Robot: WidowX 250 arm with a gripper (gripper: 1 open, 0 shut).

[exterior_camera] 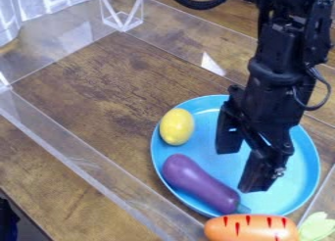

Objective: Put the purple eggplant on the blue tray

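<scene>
The purple eggplant [199, 183] lies on its side on the front left part of the blue tray [295, 184], with nothing touching it. My black gripper [245, 159] hangs over the middle of the tray, just right of the eggplant. Its two fingers [264, 169] stand apart and hold nothing. A yellow lemon [177, 126] rests at the tray's left rim. The gripper and arm hide part of the tray's centre.
An orange carrot [249, 228] with a green top lies at the bottom edge, in front of the tray. Clear acrylic walls [78, 137] fence the wooden table [118, 78] at left and front. A clear plastic piece [121, 12] stands at the back.
</scene>
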